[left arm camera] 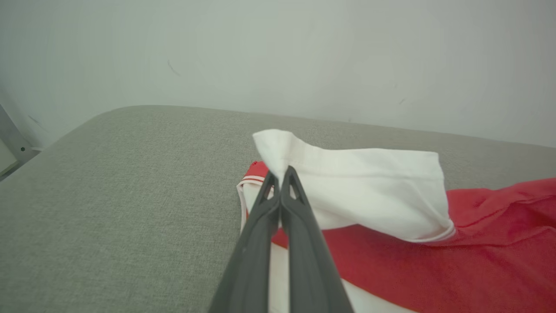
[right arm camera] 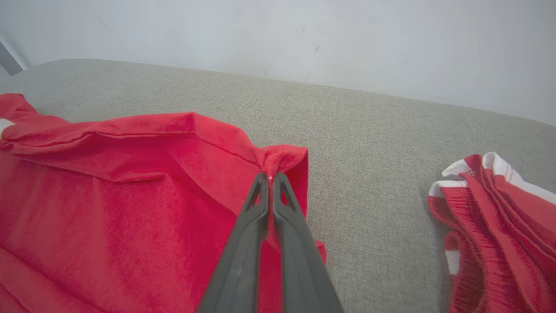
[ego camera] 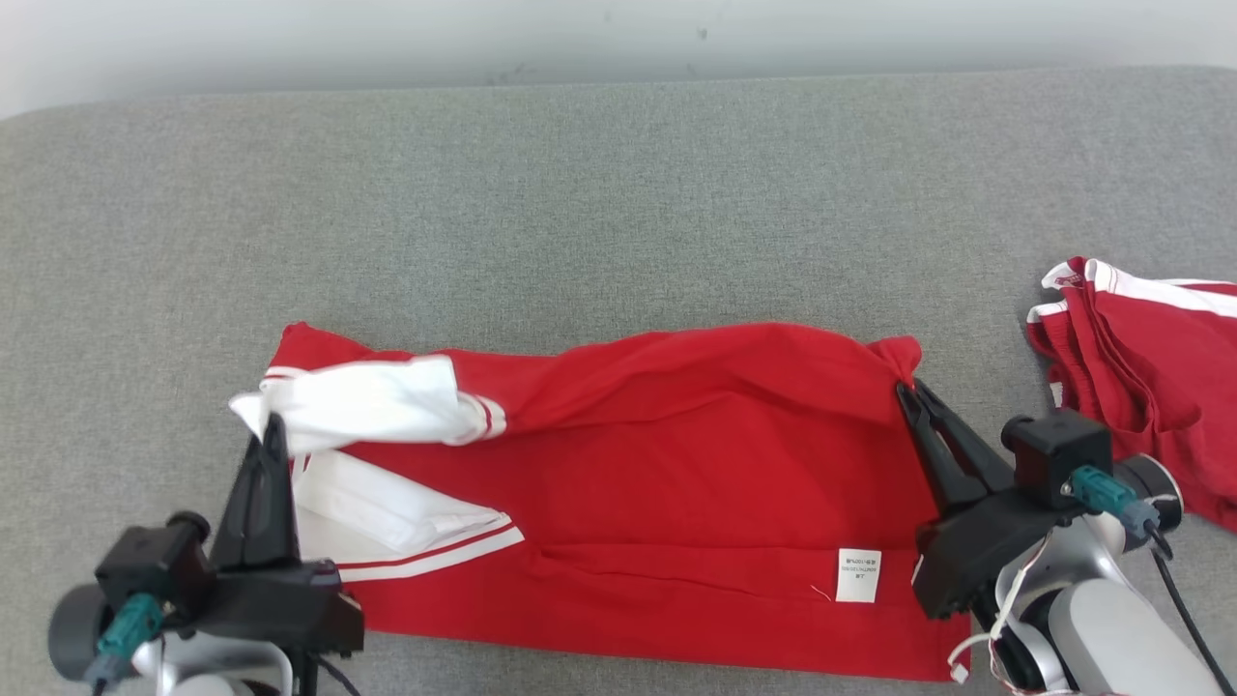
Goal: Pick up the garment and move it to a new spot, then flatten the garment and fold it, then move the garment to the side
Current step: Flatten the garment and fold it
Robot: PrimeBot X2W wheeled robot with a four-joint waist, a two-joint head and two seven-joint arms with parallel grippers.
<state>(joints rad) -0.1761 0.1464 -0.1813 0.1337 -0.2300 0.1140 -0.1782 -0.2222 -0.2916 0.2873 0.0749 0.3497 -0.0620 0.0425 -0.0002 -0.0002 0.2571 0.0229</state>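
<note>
The garment (ego camera: 676, 464) lies spread across the near middle of the grey cloth-covered counter (ego camera: 580, 193), its long side running left to right. The left pincer (ego camera: 273, 425) is clamped tight on the tip of the white sleeve (ego camera: 377, 401) at the garment's left end. The right pincer (ego camera: 908, 387) is pinched shut on the red corner at the far right end. With one end of the far edge in each grip, the arms can likely draw the cloth taut between them and carry that edge as one line, either to smooth it or to lay a fold. The far edge already stands up in a soft ridge between the two grips.

The garment is bright red with white sleeves trimmed in thin red stripes. A second white sleeve lies flat at the near left, and a small white care label (ego camera: 858, 575) shows near the near right hem. Another red-and-white garment (ego camera: 1150, 377) lies crumpled well apart at the right.
</note>
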